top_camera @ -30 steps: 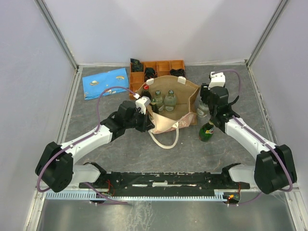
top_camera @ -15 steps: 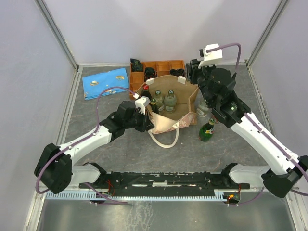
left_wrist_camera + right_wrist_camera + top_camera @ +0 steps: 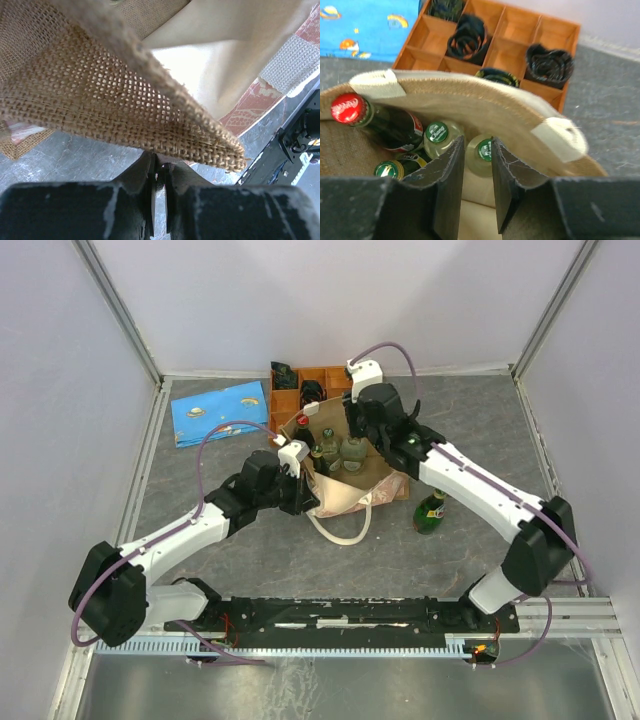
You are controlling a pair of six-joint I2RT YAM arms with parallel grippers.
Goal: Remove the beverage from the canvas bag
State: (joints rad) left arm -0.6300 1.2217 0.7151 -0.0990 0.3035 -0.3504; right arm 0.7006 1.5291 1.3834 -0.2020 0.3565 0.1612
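The tan canvas bag (image 3: 390,478) stands open in the middle of the table and holds several bottles. My left gripper (image 3: 306,492) is shut on the bag's near left rim; the left wrist view shows the jaws (image 3: 160,167) pinched on the burlap edge (image 3: 100,95). My right gripper (image 3: 353,436) hovers over the bag's opening, open. In the right wrist view its jaws (image 3: 477,143) stand either side of a clear bottle with a green cap (image 3: 485,150). Beside it are another green-capped bottle (image 3: 437,133) and a red-capped cola bottle (image 3: 346,108).
A dark green bottle (image 3: 430,512) stands on the table right of the bag. An orange compartmented tray (image 3: 335,377) with dark rolled items sits behind the bag, also in the right wrist view (image 3: 515,45). A flat blue patterned cloth (image 3: 220,410) lies at the back left.
My right arm has swung from beside the green bottle on the right, up and leftward, to above the bag's opening. My left gripper has stayed on the bag's rim.
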